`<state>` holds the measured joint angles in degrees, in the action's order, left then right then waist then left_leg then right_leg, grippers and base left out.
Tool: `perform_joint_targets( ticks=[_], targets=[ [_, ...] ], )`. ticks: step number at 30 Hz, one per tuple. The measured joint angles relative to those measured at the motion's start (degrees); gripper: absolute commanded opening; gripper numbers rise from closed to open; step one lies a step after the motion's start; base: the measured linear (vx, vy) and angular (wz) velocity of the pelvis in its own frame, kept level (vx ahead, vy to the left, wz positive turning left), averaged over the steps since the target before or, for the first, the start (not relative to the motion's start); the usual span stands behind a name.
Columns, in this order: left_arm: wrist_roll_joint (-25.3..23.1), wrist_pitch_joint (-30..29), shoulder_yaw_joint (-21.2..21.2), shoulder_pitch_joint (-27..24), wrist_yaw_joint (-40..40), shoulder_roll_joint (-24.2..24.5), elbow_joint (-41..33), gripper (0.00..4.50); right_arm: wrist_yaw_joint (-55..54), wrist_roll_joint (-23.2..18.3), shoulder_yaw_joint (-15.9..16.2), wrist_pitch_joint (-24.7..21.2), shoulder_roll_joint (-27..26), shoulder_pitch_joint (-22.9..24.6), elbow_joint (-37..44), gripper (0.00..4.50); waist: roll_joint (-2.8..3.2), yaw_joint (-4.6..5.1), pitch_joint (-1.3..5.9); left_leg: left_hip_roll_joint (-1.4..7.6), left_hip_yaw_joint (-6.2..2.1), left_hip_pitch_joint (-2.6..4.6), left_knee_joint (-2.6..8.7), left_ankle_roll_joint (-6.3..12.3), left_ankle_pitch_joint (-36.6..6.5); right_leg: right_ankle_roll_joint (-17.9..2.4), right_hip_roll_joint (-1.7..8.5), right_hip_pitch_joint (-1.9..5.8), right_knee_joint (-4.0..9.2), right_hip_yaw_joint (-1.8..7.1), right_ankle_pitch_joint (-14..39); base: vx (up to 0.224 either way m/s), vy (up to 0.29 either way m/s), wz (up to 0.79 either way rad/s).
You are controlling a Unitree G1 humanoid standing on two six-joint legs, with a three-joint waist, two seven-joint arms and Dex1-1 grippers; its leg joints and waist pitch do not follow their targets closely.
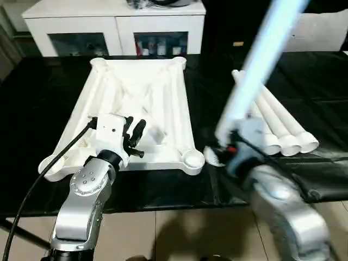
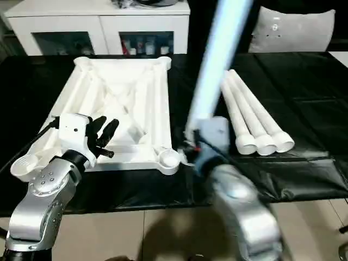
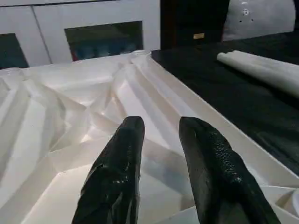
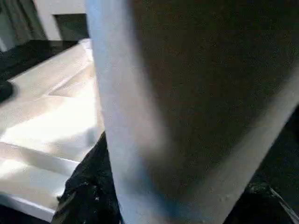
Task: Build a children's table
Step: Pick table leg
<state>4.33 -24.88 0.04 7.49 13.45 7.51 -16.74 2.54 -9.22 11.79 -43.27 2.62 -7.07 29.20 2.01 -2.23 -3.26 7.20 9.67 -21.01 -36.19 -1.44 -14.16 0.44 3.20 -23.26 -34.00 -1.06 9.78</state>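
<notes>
The white table top [image 1: 142,103] lies upside down on the black work table, ribs up, with round sockets at its corners. My left gripper [image 1: 134,136] hovers over its near edge, open and empty; its black fingers [image 3: 117,177] point across the ribbed underside. My right gripper [image 1: 227,145] is shut on a white leg [image 1: 261,60] that stands nearly upright, tilted up and to the right, just right of the near right corner socket [image 1: 192,160]. Three more legs [image 1: 277,122] lie side by side on the table to the right.
A white cabinet [image 1: 117,24] with glass doors stands behind the work table. A black cable [image 1: 49,168] runs from my left wrist toward the floor. Folds of the black cover [image 1: 321,179] lie at the near right. A white cushion [image 2: 296,27] rests at the back right.
</notes>
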Motion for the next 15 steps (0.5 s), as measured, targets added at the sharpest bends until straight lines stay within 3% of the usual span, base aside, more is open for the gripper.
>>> perform_joint_targets(
  ticks=[4,5,9,13,15],
  targets=[
    [0.1,0.0,0.0,0.1,0.0,0.0,0.0,1.53,-5.4,3.6,6.2,-2.9,-6.2,-2.9,-0.7,1.91,0.02,0.50,-0.12,0.00,0.00,-0.08,0.02,-0.10,0.1,0.0,-0.01,-0.22,-0.04,0.01,0.0,0.000,0.000,0.00],
    [0.4,0.0,0.0,0.1,0.0,-0.1,0.0,1.53,-7.8,5.1,9.6,-4.0,-6.6,-4.9,-1.0,1.91,0.02,0.59,-0.13,0.00,0.00,-0.05,0.05,-0.12,0.1,0.0,-0.01,-0.23,-0.04,0.02,0.0,0.000,0.000,0.00],
    [0.5,0.0,0.2,0.1,0.0,0.1,-0.1,1.53,-14.8,8.9,17.5,-6.4,-7.9,-10.9,-6.3,1.91,-0.02,0.55,-0.17,-0.02,0.00,-0.02,0.27,-0.34,0.2,0.0,-0.02,-0.27,-0.03,0.02,0.0,0.000,0.000,0.00],
    [0.6,-0.1,-0.1,0.3,0.0,0.0,-0.3,1.53,-19.8,12.5,20.1,-7.7,-12.5,-19.1,-13.4,1.91,0.02,0.51,-0.67,-0.02,-0.03,-0.29,0.47,-0.65,0.4,-0.2,-0.04,-0.68,-0.06,0.02,-0.1,0.000,0.000,0.00],
    [1.1,-0.3,0.7,0.4,0.0,0.3,-0.5,1.53,-22.7,16.1,21.8,-9.7,-12.5,-19.8,-13.0,1.91,0.06,0.18,-0.68,-0.02,-0.02,-0.15,0.58,-1.09,0.7,0.0,-0.04,-0.53,-0.14,0.02,0.0,0.000,0.000,0.00]
  ],
)
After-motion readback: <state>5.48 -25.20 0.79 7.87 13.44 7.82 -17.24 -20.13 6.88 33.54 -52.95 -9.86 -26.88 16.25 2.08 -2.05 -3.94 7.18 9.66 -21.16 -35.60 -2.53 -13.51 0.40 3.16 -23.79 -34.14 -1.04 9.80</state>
